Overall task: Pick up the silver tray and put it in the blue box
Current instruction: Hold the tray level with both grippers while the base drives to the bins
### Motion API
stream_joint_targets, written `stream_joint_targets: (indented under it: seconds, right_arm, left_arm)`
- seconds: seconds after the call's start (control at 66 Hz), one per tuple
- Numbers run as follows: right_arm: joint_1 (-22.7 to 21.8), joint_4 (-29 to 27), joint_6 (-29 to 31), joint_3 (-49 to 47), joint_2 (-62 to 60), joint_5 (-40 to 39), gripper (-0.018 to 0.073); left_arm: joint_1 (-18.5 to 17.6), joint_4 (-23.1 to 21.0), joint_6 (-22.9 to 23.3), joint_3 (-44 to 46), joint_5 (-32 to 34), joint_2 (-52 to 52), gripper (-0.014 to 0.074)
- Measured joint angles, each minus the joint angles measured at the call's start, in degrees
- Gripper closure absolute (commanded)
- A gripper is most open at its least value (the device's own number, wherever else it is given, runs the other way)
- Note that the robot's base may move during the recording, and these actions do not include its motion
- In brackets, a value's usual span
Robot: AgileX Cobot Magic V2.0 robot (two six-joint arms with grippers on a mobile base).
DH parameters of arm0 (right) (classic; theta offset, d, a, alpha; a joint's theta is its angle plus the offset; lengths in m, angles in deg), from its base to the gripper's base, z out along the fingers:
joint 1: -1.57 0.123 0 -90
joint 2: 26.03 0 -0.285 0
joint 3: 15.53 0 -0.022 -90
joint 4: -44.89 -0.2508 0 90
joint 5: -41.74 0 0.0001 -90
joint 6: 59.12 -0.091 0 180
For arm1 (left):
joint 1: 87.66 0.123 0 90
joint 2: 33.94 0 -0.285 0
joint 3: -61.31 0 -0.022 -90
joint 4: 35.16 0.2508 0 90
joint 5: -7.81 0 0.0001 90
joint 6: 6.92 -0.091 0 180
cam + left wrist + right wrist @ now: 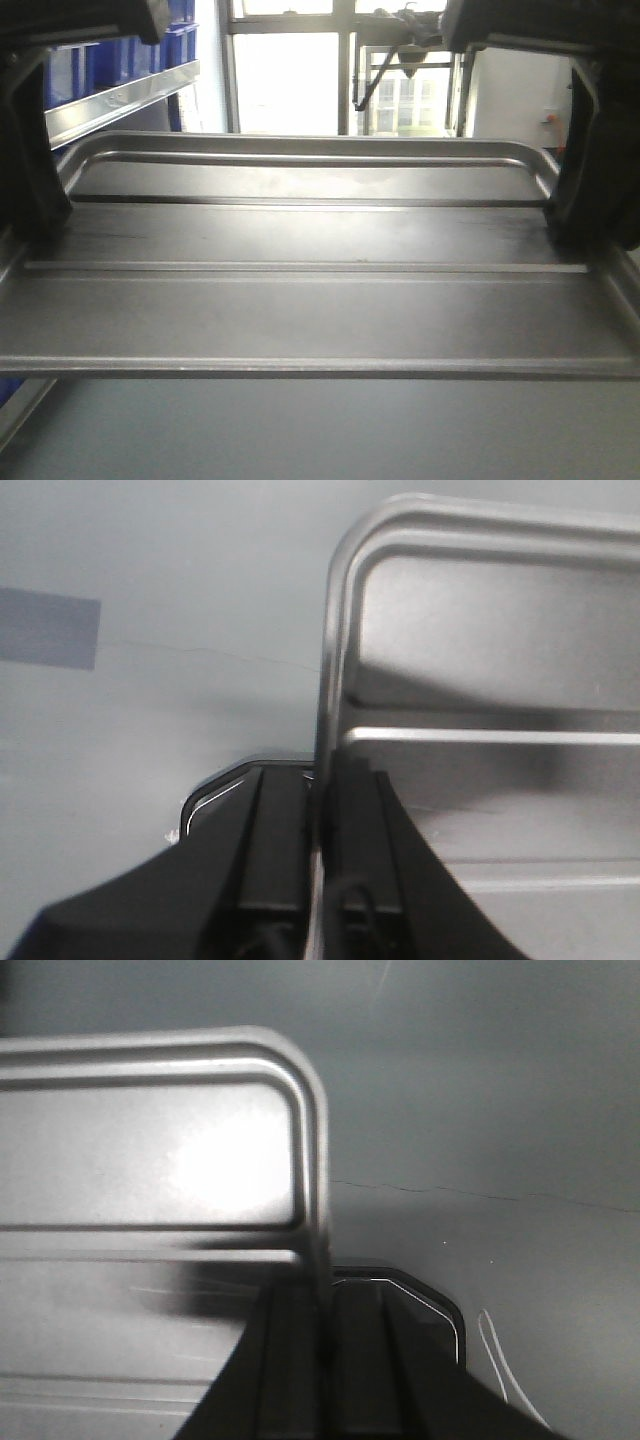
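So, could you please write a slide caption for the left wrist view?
Left hand clamped on the rim of the silver tray, grey surface beyond.

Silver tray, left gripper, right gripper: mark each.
silver tray [320,235]: front view, flat centre between ribs.
left gripper [318,780]: left wrist view, between fingertips at tray rim.
right gripper [325,1290]: right wrist view, between fingertips at tray rim.

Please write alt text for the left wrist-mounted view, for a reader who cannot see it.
The left gripper is shut on the side rim of the silver tray, a black jaw on each side. The tray fills the right; a grey surface lies left.
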Motion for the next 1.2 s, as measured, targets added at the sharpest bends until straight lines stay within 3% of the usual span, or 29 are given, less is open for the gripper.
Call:
stream_joint_targets:
  seconds: [1.197]
  right_arm:
    - [0.00, 0.00, 0.00, 0.00, 0.00, 0.00, 0.0510]
  left_arm:
    - [0.00, 0.00, 0.00, 0.00, 0.00, 0.00, 0.0603]
